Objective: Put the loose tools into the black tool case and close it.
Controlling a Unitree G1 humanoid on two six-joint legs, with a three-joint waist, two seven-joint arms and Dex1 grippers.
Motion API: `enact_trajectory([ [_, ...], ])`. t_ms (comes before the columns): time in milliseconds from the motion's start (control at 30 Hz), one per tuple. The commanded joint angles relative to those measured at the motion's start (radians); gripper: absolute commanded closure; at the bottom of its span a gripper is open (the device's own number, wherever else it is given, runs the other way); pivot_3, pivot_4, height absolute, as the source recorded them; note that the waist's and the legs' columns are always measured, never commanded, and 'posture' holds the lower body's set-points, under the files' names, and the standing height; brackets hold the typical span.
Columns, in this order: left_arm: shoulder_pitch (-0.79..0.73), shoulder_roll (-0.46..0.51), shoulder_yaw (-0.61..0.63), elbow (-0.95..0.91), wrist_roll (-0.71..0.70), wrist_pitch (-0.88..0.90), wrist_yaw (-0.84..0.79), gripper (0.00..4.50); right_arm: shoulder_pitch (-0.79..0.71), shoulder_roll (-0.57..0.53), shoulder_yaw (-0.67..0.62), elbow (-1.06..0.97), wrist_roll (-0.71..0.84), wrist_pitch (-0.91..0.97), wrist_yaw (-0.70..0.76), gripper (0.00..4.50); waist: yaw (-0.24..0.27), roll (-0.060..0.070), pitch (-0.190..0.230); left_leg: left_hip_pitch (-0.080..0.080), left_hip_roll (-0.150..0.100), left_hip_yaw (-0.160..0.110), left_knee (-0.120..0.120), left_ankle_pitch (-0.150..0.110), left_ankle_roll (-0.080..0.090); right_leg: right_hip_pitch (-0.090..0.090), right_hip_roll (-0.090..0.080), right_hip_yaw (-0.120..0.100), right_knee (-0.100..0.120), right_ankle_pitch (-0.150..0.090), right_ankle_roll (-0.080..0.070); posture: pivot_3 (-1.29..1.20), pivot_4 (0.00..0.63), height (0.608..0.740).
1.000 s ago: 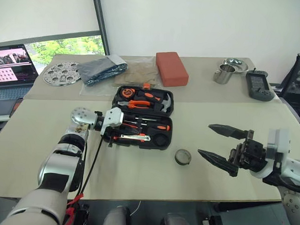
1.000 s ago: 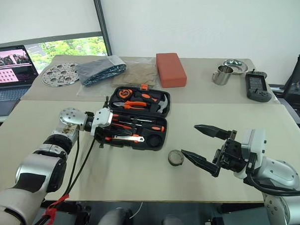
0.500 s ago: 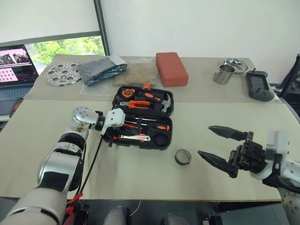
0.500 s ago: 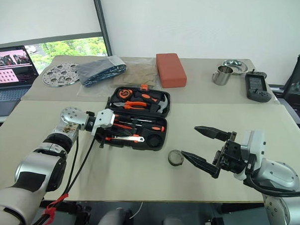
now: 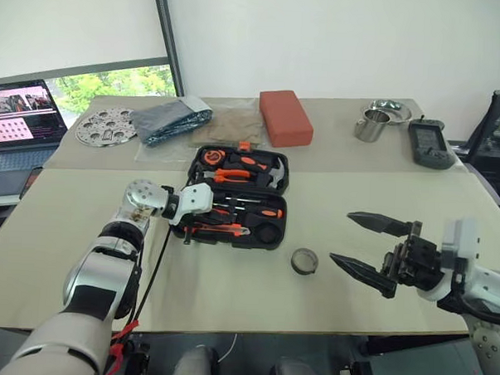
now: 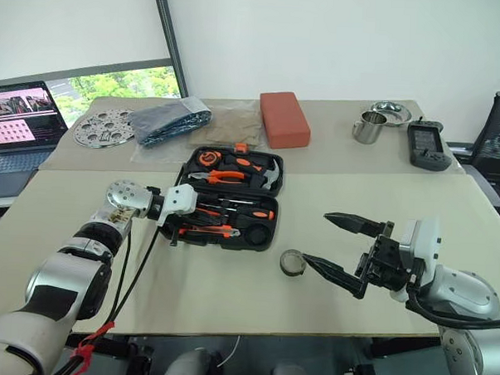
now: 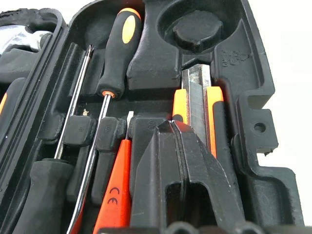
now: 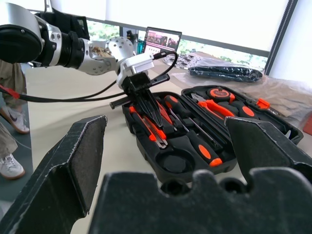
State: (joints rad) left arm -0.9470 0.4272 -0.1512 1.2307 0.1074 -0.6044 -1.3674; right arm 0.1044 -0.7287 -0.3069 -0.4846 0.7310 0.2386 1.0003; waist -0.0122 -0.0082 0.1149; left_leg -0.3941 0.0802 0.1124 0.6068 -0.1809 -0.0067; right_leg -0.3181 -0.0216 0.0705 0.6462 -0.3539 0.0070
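Beige tabletop: your black tool case (image 5: 237, 195) lies open at 12 o'clock, holding 2 long screwdrivers (image 7: 114, 53), 1 utility knife (image 7: 197, 105) and 1 small orange screwdriver (image 7: 114, 195). Your left gripper (image 7: 171, 127) rests pinched together over the knife; your right gripper (image 5: 368, 242) gapes empty at 3 o'clock, beside 1 grey roll (image 5: 304, 260).

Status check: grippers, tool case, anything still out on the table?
Left gripper shut, tips over utility knife in open tool case. Right gripper open, empty. Grey roll on table, outside case.

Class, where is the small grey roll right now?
In the head views, the grey roll lies on the table, just in front of the open case, between it and the open right gripper.
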Motion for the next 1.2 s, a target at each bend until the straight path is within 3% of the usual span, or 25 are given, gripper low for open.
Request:
enact_trajectory([
  [33, 0.035, 0.01, -0.015, 0.034, 0.032, 0.027, 0.023, 4.48, -0.002, -0.019, -0.022, -0.025, -0.006, 0.001, 0.002, 0.0, 0.0, 0.0, 0.0, 0.0, 0.0, 0.0, 0.0, 0.0, 0.0, 0.0, 0.0, 0.0, 0.0, 0.0, 0.0, 0.0, 0.15, 0.74],
  [200, 0.013, 0.007, 0.052, 0.013, -0.046, 0.084, 0.007, 4.48, -0.007, -0.031, 0.01, -0.013, -0.048, 0.006, -0.001, 0.0, 0.0, 0.0, 0.0, 0.0, 0.0, 0.0, 0.0, 0.0, 0.0, 0.0, 0.0, 0.0, 0.001, 0.0, 0.0, 0.0, 0.15, 0.74],
  [300, 0.001, 0.012, 0.116, -0.024, -0.133, 0.143, -0.06, 3.82, -0.031, -0.041, 0.052, 0.001, -0.091, 0.02, -0.007, 0.0, -0.003, 0.0, 0.0, -0.001, 0.0, 0.0, 0.0, 0.0, 0.0, -0.002, 0.0, 0.0, 0.001, 0.0, 0.0, 0.0, 0.15, 0.74],
  [500, 0.041, 0.075, 0.168, -0.237, -0.278, 0.338, -0.24, 1.44, -0.108, -0.103, 0.223, 0.046, -0.281, 0.078, -0.04, 0.0, -0.004, 0.0, 0.0, -0.013, 0.001, 0.001, -0.001, 0.001, -0.001, -0.015, 0.001, 0.0, 0.001, 0.0, 0.0, 0.0, 0.15, 0.74],
  [633, 0.166, 0.213, 0.062, -0.575, -0.441, 0.553, -0.247, 0.04, -0.153, -0.145, 0.34, 0.066, -0.379, 0.113, -0.018, 0.0, -0.005, 0.001, 0.0, -0.012, 0.002, 0.001, -0.002, 0.002, -0.002, -0.015, 0.001, 0.001, 0.0, 0.0, 0.0, 0.0, 0.15, 0.74],
  [833, 0.306, 0.43, -0.003, -0.952, -0.579, 0.712, -0.247, 0.04, -0.295, -0.181, 0.505, 0.105, -0.538, 0.135, 0.019, 0.0, 0.0, 0.001, 0.001, -0.011, 0.003, 0.001, -0.002, 0.001, -0.001, -0.016, 0.001, 0.002, 0.0, 0.0, 0.0, 0.0, 0.15, 0.74],
  [1033, 0.365, 0.468, 0.032, -1.136, -0.6, 0.779, -0.246, 0.04, -0.37, -0.179, 0.637, 0.11, -0.637, 0.157, 0.072, 0.0, 0.009, 0.001, 0.001, -0.01, 0.003, 0.001, -0.002, 0.001, 0.0, -0.015, -0.001, 0.002, 0.0, 0.0, 0.0, 0.0, 0.15, 0.74],
  [1200, 0.384, 0.466, 0.056, -1.192, -0.595, 0.801, -0.236, 0.0, -0.403, -0.177, 0.683, 0.136, -0.697, 0.152, 0.089, 1.33, 0.009, 0.001, 0.001, -0.011, 0.003, 0.001, -0.002, 0.001, 0.0, -0.016, 0.0, 0.002, 0.0, 0.0, 0.0, 0.0, 0.15, 0.74],
])
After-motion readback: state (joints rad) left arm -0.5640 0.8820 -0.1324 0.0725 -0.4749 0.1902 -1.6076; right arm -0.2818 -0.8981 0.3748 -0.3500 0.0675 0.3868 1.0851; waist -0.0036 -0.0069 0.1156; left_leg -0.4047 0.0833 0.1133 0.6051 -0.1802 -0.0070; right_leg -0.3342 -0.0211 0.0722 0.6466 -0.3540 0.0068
